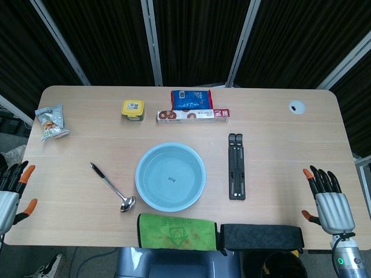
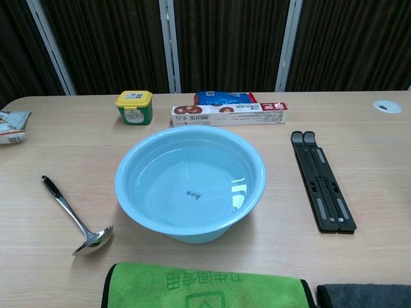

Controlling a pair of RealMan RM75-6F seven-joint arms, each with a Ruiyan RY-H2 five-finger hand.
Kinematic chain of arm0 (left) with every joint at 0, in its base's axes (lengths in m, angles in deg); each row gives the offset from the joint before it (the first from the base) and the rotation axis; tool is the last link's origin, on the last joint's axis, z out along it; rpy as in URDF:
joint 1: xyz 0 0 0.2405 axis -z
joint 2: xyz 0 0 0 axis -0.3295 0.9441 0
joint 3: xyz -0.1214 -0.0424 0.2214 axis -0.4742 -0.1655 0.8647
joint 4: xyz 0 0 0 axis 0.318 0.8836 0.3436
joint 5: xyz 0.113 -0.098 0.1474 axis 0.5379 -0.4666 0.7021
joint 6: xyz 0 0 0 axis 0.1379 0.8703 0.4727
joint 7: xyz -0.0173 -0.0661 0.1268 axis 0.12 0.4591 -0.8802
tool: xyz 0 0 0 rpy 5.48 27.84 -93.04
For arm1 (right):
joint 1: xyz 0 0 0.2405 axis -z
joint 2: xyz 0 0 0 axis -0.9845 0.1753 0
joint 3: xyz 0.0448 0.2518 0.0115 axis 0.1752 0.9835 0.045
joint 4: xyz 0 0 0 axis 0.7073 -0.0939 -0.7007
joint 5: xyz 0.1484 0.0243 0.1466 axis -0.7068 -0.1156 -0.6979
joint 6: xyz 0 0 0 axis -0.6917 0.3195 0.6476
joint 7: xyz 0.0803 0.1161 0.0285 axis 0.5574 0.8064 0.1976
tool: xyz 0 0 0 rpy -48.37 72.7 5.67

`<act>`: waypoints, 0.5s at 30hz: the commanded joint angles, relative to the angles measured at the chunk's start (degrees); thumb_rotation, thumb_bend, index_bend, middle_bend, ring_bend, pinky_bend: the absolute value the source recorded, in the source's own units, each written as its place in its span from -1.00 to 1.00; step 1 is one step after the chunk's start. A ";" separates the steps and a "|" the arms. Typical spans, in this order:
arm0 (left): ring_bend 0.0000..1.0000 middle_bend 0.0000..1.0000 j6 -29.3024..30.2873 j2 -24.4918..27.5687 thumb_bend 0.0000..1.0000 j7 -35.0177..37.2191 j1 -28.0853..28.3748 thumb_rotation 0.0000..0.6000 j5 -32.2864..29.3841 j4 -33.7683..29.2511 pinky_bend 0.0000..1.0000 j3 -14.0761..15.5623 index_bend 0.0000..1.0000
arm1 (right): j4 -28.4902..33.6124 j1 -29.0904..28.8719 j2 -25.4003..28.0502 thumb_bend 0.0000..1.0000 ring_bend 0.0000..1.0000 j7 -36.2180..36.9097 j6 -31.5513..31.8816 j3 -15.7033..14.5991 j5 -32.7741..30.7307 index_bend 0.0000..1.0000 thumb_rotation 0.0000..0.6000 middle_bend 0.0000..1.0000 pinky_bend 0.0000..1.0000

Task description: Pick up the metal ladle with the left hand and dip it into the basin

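A metal ladle (image 1: pixel 111 186) with a black handle tip lies flat on the table, left of the basin; its bowl points toward the front edge. It also shows in the chest view as the ladle (image 2: pixel 74 218). The light blue basin (image 1: pixel 170 176) holds water at the table's middle, and the basin (image 2: pixel 191 183) fills the centre of the chest view. My left hand (image 1: pixel 13 191) hangs at the table's left edge, fingers spread, holding nothing, well left of the ladle. My right hand (image 1: pixel 329 200) sits at the right front edge, fingers spread and empty.
A green towel (image 1: pixel 177 231) and a dark cloth (image 1: pixel 261 236) lie along the front edge. A black folding stand (image 1: pixel 235 166) lies right of the basin. Behind are a yellow-lidded tub (image 1: pixel 133 109), a snack box (image 1: pixel 193 115), a blue packet (image 1: pixel 191 99) and a snack bag (image 1: pixel 51 121).
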 commanded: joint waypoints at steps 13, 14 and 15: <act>-1.00 -1.00 -5.27 0.45 -0.33 -3.73 2.09 1.00 -3.68 -3.80 -1.00 -1.03 -0.99 | 0.19 0.61 1.45 -1.00 -1.00 3.21 0.75 -0.41 0.72 -1.00 1.00 -1.00 -1.00; -1.00 -1.00 -5.73 0.69 -0.33 -4.10 2.49 1.00 -3.95 -4.18 -1.00 -1.33 -0.91 | 0.13 0.67 1.56 -1.00 -1.00 3.51 0.87 -0.35 0.68 -1.00 1.00 -1.00 -1.00; -1.00 -1.00 -6.05 0.90 -0.32 -4.59 2.90 1.00 -4.00 -4.35 -1.00 -1.62 -0.83 | 0.08 0.75 1.66 -1.00 -1.00 3.89 1.02 -0.20 0.47 -1.00 1.00 -1.00 -1.00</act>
